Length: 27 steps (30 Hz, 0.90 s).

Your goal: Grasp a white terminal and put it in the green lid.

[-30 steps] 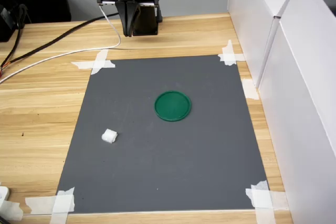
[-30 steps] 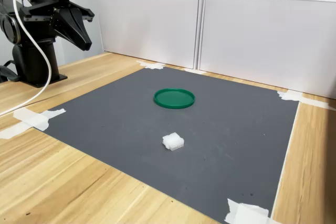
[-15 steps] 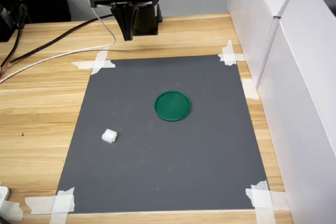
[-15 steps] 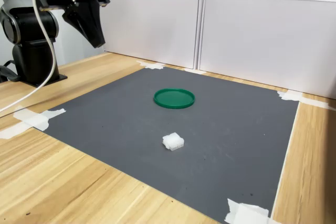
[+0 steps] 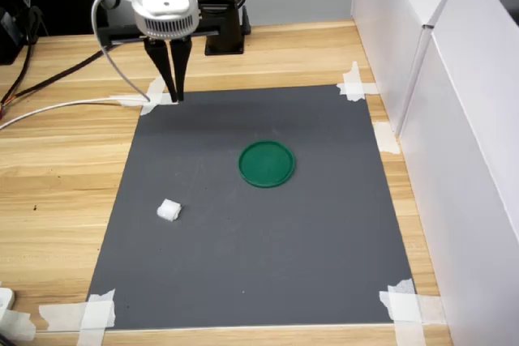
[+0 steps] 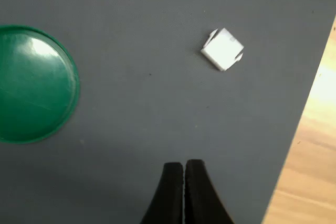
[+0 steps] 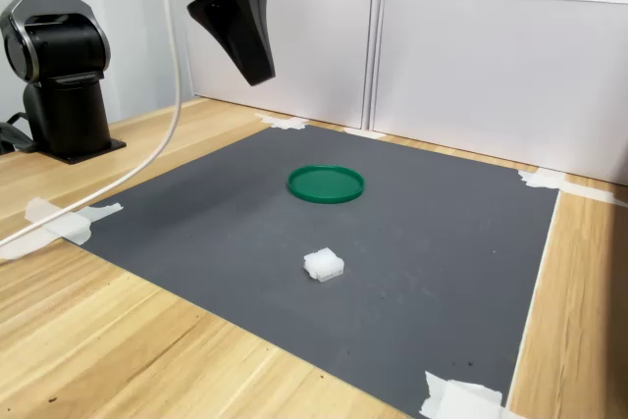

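- Black two-fingered claw (image 5: 173,91) hangs above the far edge of the dark grey rectangular mat (image 5: 268,265), fingers pressed together w/ nothing between them; wrist view confirms no gap at the tips (image 6: 184,174).
- Tiny white blocky plastic terminal (image 5: 168,211) sits alone on the mat, well apart from the claw and toward the mat's near edge in the first exterior view; also seen in the second exterior view (image 7: 324,265) and wrist view (image 6: 222,50).
- Flat round dark-green plastic lid (image 5: 267,164) lies near the mat's centre, empty; apart from the terminal.
- Light wood desk (image 5: 57,168) carries the mat, corners held by white tape strips (image 5: 146,99).
- Risk, as judged: claw must open before descending; if it comes down shut it would knock the terminal away.
- Terminal sits rotated rel. to the fingers in wrist view; a misaligned pinch on corners could squirt the small piece out.
- Lid is light and loose on the mat: a low carry or clumsy release could nudge it or bounce the piece off its low rim.
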{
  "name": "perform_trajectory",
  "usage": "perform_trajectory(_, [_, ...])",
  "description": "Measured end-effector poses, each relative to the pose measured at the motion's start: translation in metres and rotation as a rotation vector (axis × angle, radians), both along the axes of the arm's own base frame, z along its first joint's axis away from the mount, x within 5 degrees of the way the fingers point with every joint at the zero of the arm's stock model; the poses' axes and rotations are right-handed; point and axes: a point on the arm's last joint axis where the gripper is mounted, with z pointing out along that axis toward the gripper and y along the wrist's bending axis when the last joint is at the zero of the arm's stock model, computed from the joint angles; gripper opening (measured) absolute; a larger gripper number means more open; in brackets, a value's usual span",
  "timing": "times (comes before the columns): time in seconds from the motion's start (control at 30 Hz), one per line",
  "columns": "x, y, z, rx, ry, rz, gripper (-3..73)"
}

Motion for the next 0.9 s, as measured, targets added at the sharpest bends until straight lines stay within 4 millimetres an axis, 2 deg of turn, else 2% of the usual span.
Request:
perform_trajectory(0.17, [0.024, -0.006, 0.007, -0.03, 0.033, 0.024, -1.6])
perform_trajectory(0.3, [0.043, -0.025, 0.011, -0.099, 0.033, 0.078, -1.6])
perform_trajectory(0.47, [0.059, -0.047, -0.005, -0.153, 0.107, 0.183, -1.1])
perform_trajectory(0.57, [0.067, -0.059, -0.018, -0.16, 0.15, 0.21, 1.8])
perform_trajectory(0.7, [0.076, -0.063, -0.026, -0.148, 0.167, 0.217, 14.1])
perform_trajectory(0.9, [0.083, -0.061, -0.038, -0.093, 0.18, 0.208, 43.6])
